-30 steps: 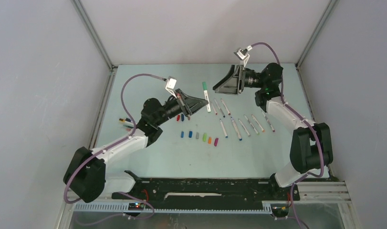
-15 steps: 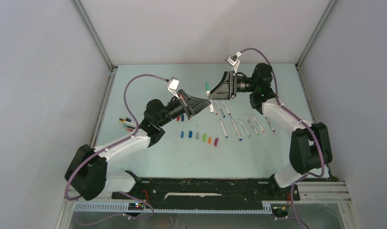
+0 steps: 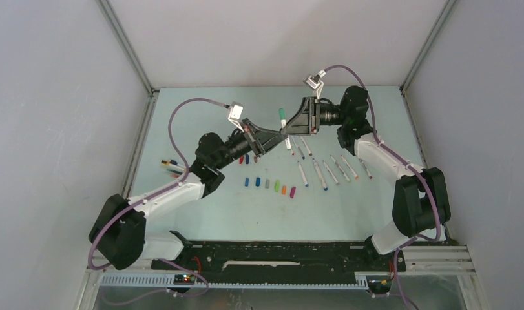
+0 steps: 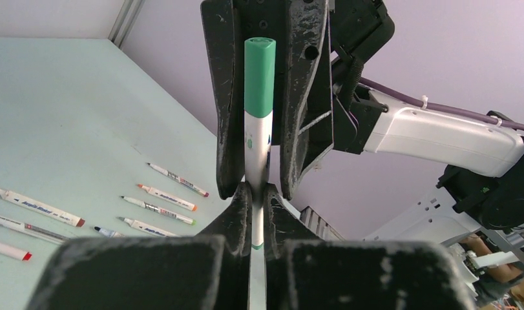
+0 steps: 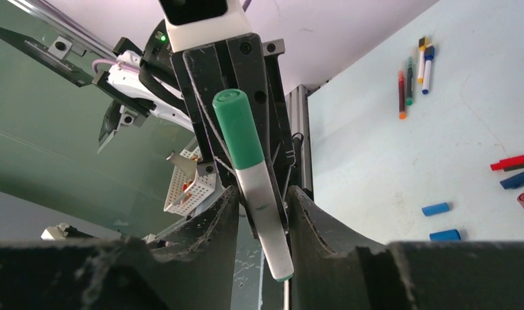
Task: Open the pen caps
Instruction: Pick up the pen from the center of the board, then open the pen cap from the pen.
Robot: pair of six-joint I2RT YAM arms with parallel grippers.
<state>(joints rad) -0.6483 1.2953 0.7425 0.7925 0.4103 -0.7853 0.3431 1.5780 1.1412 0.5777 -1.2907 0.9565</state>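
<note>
Left claw [image 4: 258, 194] is pressed tight on the white barrel of a green pen [image 4: 258, 145], holding it in the air above the far middle of the worktop [image 3: 207, 213]. The green cap [image 4: 260, 74] is the free end, pointing far. The pen's long axis runs near to far, across both claws. Right claw [image 5: 262, 206] faces in from the right and straddles the pen, jaws part-spread with a sliver of gap each side, so it looks not yet clamped. It is the arm placed to take over the pen, with its tips around the white barrel beside the left claw's. Bare pens [image 3: 324, 171] and loose caps [image 3: 267, 184] lie below on the worktop.
</note>
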